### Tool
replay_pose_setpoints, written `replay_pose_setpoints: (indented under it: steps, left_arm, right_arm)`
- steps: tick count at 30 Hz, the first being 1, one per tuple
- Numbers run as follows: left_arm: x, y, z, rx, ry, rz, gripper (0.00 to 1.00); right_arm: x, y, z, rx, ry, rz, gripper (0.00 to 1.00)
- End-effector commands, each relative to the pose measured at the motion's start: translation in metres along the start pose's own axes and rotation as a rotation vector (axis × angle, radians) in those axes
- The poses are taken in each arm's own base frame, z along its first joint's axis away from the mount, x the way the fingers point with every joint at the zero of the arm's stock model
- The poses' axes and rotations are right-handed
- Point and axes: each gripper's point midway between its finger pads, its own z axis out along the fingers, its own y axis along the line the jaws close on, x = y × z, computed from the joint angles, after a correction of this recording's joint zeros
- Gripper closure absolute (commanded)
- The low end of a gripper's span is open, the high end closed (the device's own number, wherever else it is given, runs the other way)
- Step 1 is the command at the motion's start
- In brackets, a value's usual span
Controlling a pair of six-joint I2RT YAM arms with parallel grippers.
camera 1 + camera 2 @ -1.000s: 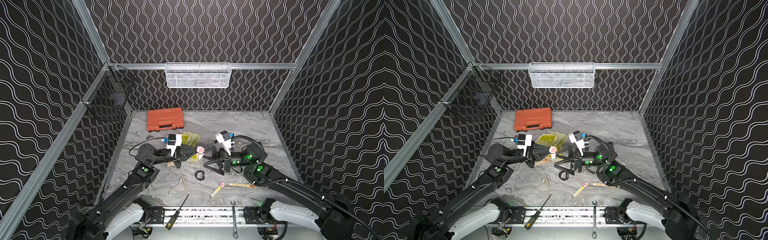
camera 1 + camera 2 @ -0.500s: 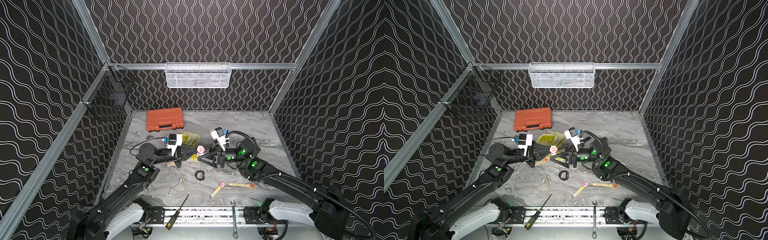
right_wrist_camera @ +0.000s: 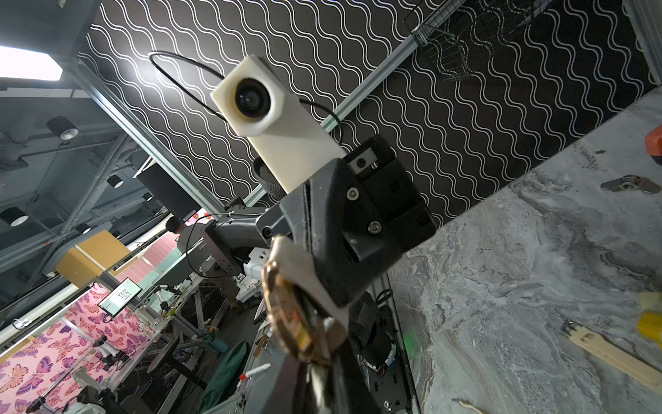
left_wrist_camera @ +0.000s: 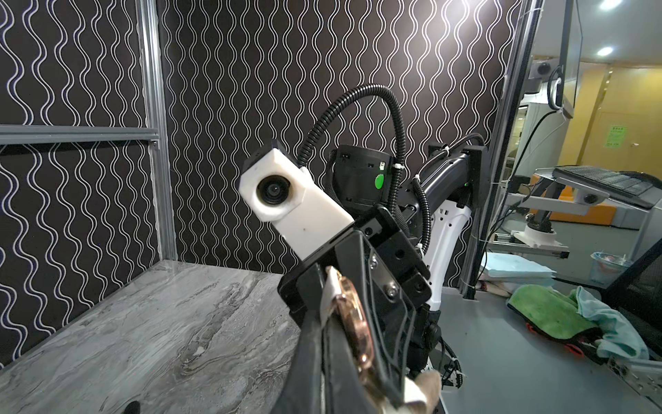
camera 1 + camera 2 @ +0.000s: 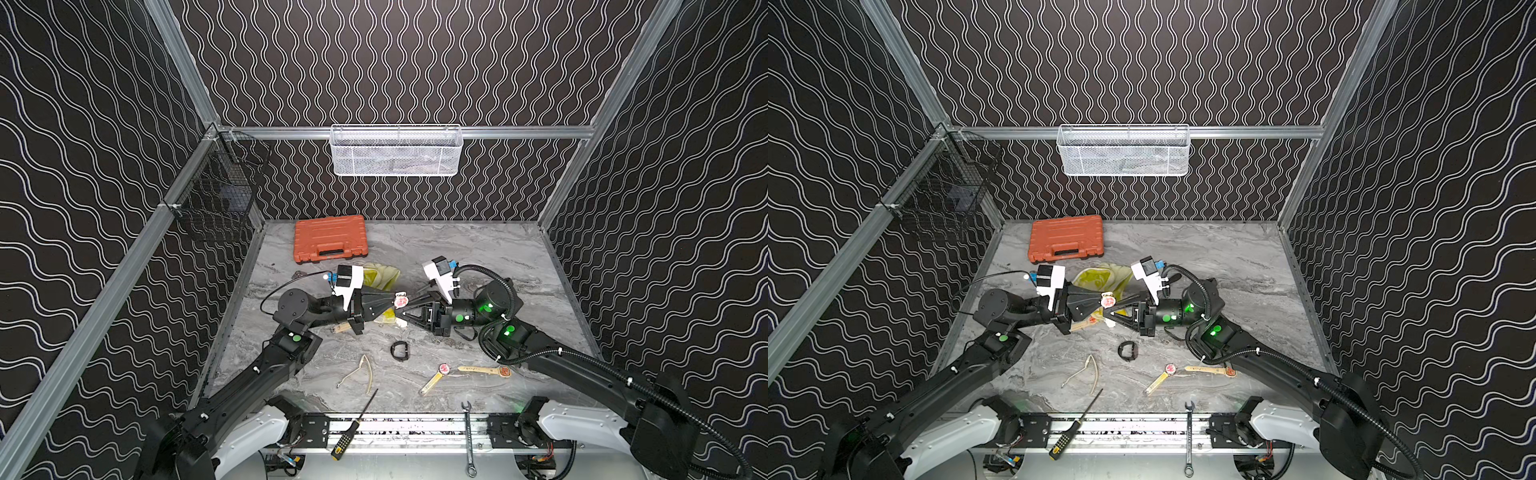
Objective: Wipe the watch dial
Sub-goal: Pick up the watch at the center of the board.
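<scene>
A watch (image 5: 401,298) with a rose-gold case and a beige strap hangs above the table's middle, its pink dial facing up in both top views. My left gripper (image 5: 392,300) is shut on it from the left. From the right, my right gripper (image 5: 402,311) meets it tip to tip, shut on the strap just below the case. The left wrist view has the case (image 4: 353,315) edge-on against its fingers. In the right wrist view, the case (image 3: 286,312) sits right at the jaws. A yellow cloth (image 5: 380,276) lies on the table behind both grippers.
An orange case (image 5: 329,238) lies at the back left. Nearer the front lie a black band (image 5: 400,351), two more watches (image 5: 444,369) (image 5: 504,371), a bent beige strap, a screwdriver (image 5: 353,426) and a wrench (image 5: 468,440). A white mesh basket (image 5: 395,151) hangs on the back wall.
My right gripper has moved left, up to the watch, and closed from wide open onto its strap. The left arm and the watch have stayed put.
</scene>
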Motion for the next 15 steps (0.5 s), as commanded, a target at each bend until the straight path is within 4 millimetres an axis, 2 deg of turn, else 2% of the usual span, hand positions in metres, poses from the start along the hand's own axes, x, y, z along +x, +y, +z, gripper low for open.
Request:
replay_pose_setpoints:
  steps: [1, 2, 4, 6, 9, 14, 15]
  left_arm:
    - [-0.002, 0.003, -0.003, -0.031, -0.016, 0.019, 0.85]
    - [-0.001, 0.004, -0.003, -0.047, -0.010, 0.019, 0.76]
    - [0.000, 0.012, -0.006, -0.104, 0.006, 0.019, 0.73]
    - [0.005, 0.023, -0.010, -0.185, 0.034, 0.012, 0.62]
    - [0.009, 0.034, -0.015, -0.273, 0.094, 0.033, 0.60]
    - [0.020, 0.067, -0.039, -0.531, 0.216, 0.032, 0.39]
    - [0.023, 0.075, -0.046, -0.596, 0.247, 0.028, 0.38]
  right_arm:
    - [-0.011, 0.017, -0.003, -0.041, -0.036, -0.065, 0.93]
    - [-0.012, 0.015, -0.004, -0.030, -0.041, -0.065, 0.94]
    - [-0.012, 0.013, -0.004, -0.010, -0.042, -0.071, 0.97]
    - [-0.009, 0.009, -0.004, 0.021, -0.020, -0.082, 1.00]
    - [-0.008, 0.000, -0.006, 0.090, -0.005, -0.102, 1.00]
    - [-0.003, -0.021, -0.011, 0.228, 0.044, -0.147, 1.00]
    - [-0.002, -0.028, -0.013, 0.266, 0.046, -0.152, 1.00]
